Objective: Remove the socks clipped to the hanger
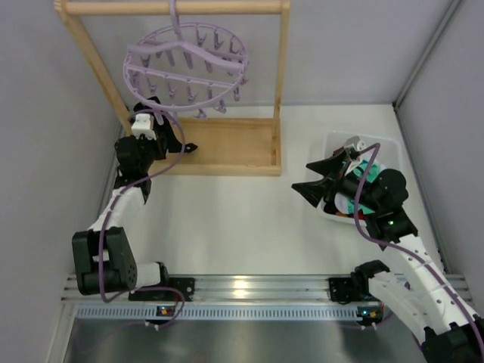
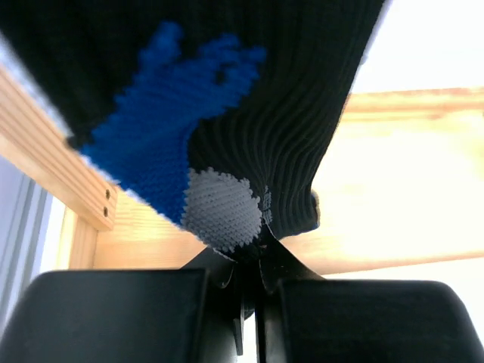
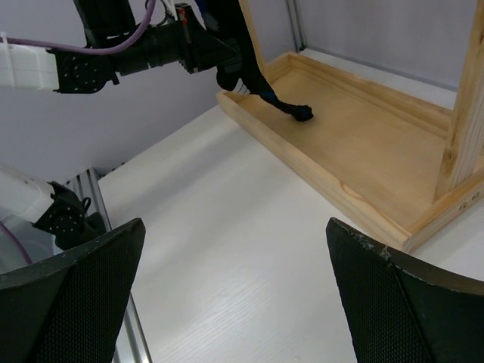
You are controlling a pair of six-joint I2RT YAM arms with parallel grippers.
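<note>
Left gripper [image 2: 252,265]: jaws together, clamped on the lower edge of a black sock [image 2: 249,91] with blue and grey marks. The sock hangs at the far left, under the near-left rim of the lilac hanger [image 1: 185,64]. Its tip reaches the floor of the wooden rack [image 1: 227,147]. Cannot tell whether a peg holds its top.

The hanger hangs from the rack's top bar, its other pegs bare.

Right gripper [image 1: 311,180]: jaws wide apart, nothing between them. It hovers over the table at the right, just beside the white bin [image 1: 378,141]. Teal fabric [image 1: 366,198] shows in the bin, partly hidden by the arm.
</note>
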